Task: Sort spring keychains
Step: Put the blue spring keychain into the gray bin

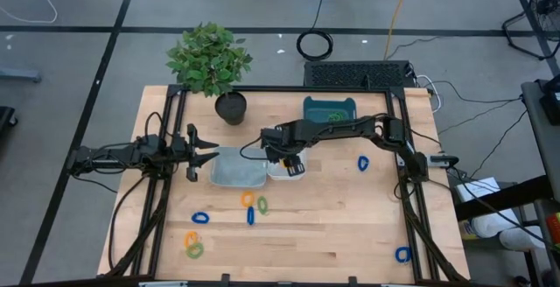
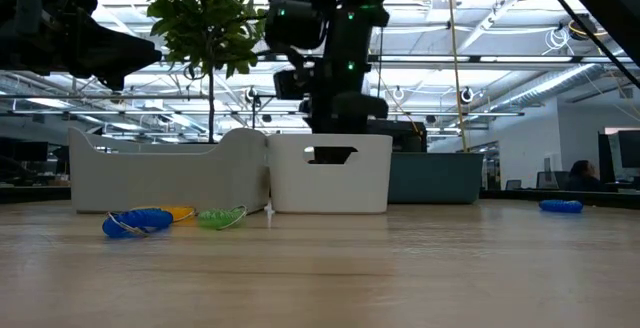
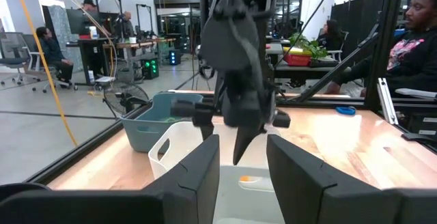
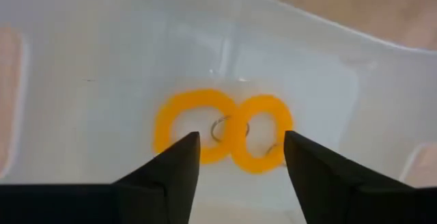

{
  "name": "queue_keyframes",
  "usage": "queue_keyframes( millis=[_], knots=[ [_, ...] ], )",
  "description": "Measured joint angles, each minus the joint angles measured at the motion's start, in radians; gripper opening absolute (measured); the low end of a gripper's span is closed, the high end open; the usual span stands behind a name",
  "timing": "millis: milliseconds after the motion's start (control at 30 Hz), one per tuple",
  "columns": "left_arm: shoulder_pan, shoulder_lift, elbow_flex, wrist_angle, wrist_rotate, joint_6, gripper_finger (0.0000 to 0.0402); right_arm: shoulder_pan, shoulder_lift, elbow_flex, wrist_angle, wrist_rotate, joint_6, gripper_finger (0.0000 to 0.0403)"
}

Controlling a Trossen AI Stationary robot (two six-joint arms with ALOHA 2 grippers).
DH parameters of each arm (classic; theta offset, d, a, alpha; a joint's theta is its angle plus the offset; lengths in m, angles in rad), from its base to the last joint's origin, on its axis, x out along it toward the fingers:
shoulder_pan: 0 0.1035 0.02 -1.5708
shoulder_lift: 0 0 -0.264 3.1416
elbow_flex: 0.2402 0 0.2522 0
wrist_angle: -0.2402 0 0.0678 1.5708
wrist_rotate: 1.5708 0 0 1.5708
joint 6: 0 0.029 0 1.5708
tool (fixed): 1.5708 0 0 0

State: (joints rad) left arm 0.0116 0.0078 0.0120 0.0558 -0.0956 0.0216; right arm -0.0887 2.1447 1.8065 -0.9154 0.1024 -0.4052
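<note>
A: What is staying hidden here?

B: From table height the white bin [image 2: 330, 173] is walling off its own contents, and the right gripper [image 2: 333, 118] is disappearing behind its rim. From above, the arm is covering most of that bin [image 1: 286, 166], so little inside is readable there.

A: And the gripper itself?

B: The right gripper [image 4: 239, 159] is hanging over the bin's floor with its fingers [image 4: 167, 169] parted and nothing between them. Two orange spring keychains [image 4: 222, 130] are lying flat just beyond the fingertips, touching each other, with thin metal rings where they meet. Whether the rings are linked, I cannot tell.

A: The other arm?

B: The left gripper [image 1: 203, 154] is waiting beside the grey tray [image 1: 236, 168], on the side away from the right gripper, fingers [image 3: 300, 176] partly apart, holding nothing.

A: Remaining keychains?

B: Loose on the table [image 1: 332, 226]: a blue one [image 1: 363, 163] lying off toward the right arm's base, a mixed cluster [image 1: 252, 206] nearer the front edge below the trays, another blue one [image 1: 200, 218], an orange-and-green pair [image 1: 192, 245], and a blue one [image 1: 402, 254] far off at the corner. Green shapes are showing in the teal tray [image 1: 331, 109] behind the gripper, too small to make out.
</note>
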Motion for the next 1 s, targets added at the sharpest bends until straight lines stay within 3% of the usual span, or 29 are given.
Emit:
queue_keyframes(
  millis=[367,633,1000],
  knots=[
    [0.000,0.000,0.000,0.000,0.000,0.000,0.0131,0.019,-0.143,0.000,-0.023,0.001,0.138,0.0208],
    [0.000,0.000,0.000,0.000,0.000,0.000,0.0131,0.039,-0.231,0.000,-0.159,0.052,0.243,0.0208],
    [0.000,0.000,0.000,0.000,0.000,0.000,0.0131,0.155,-0.323,0.000,-0.396,0.053,0.642,0.0208]
  ],
)
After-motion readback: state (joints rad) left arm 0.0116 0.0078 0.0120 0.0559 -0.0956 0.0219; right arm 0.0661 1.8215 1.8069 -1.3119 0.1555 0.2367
